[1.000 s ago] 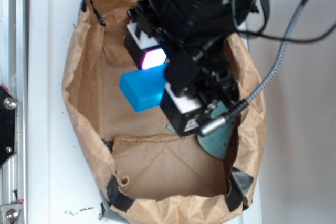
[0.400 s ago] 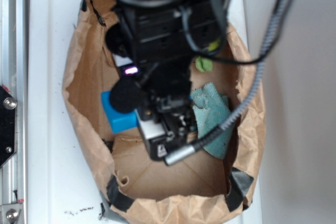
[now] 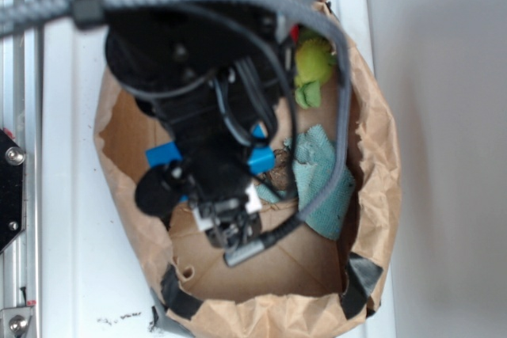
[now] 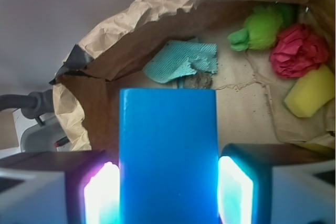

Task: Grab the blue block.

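The blue block (image 4: 168,150) fills the middle of the wrist view, standing between my gripper's (image 4: 168,184) two glowing pads (image 4: 102,195), which press on both of its long sides. The gripper is shut on the block. In the exterior view my black arm covers most of the block (image 3: 162,153). Only a blue corner on the left and a blue sliver on the right show beside the gripper (image 3: 214,165). The block is over the floor of the brown paper bag (image 3: 380,187).
Inside the paper bag (image 4: 157,9) lie a teal-green rag (image 4: 181,62) (image 3: 321,180), a green fuzzy toy (image 4: 260,31) (image 3: 311,65), a red crumpled ball (image 4: 299,51) and a yellow sponge (image 4: 311,94). A grey cable (image 3: 341,108) loops over the rag. The bag sits on a white tray (image 3: 71,259).
The arm has swung left and toward the camera, now looming larger and covering the block. The block has shifted left and forward with the gripper, from bag centre toward the left wall.
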`<state>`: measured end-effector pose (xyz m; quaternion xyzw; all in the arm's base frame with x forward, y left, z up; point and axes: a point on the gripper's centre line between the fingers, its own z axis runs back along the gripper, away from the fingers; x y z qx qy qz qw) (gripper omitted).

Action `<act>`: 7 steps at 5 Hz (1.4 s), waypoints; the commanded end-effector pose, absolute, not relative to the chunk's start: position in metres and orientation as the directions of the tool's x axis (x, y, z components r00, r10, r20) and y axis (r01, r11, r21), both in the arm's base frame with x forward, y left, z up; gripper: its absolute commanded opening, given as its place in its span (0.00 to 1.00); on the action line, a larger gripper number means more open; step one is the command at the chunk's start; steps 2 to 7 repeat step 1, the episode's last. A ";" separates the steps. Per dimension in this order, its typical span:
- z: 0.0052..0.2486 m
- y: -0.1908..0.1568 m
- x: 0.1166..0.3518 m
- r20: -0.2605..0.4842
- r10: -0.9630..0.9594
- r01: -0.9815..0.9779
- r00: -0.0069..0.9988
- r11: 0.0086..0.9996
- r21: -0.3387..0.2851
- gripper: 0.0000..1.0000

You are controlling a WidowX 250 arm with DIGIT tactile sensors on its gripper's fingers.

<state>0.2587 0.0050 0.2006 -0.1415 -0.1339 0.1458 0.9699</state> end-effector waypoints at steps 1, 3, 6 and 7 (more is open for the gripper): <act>0.210 0.012 0.266 0.301 0.330 -0.249 0.895 0.928 -0.277 0.00; 0.210 0.012 0.266 0.301 0.330 -0.249 0.895 0.928 -0.277 0.00; 0.210 0.012 0.266 0.301 0.330 -0.249 0.895 0.928 -0.277 0.00; 0.210 0.012 0.266 0.301 0.330 -0.249 0.895 0.928 -0.277 0.00</act>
